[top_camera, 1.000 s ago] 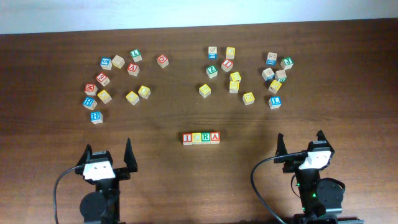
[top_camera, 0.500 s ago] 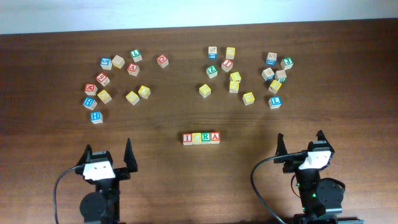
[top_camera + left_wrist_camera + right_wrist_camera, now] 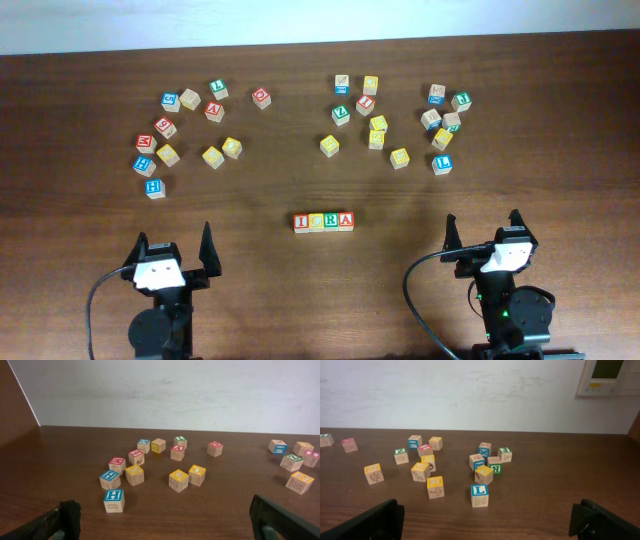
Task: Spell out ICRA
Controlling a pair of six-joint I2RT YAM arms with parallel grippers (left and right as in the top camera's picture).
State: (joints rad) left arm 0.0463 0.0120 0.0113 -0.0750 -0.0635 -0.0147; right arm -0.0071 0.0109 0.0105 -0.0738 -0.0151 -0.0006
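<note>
Four letter blocks stand in a touching row (image 3: 324,221) at the table's middle front, reading I, C, R, A: red I (image 3: 302,222), yellow C (image 3: 316,222), green R (image 3: 331,221), red A (image 3: 346,221). My left gripper (image 3: 175,249) is open and empty at the front left, well left of the row. My right gripper (image 3: 483,231) is open and empty at the front right. The row is out of both wrist views. In the left wrist view my fingers (image 3: 165,519) frame bare table.
Several loose letter blocks lie at the back left, nearest a blue H block (image 3: 154,187) (image 3: 114,500). Another cluster lies at the back middle and right, nearest a blue L block (image 3: 442,163) (image 3: 479,495). A white wall (image 3: 175,390) runs behind the table.
</note>
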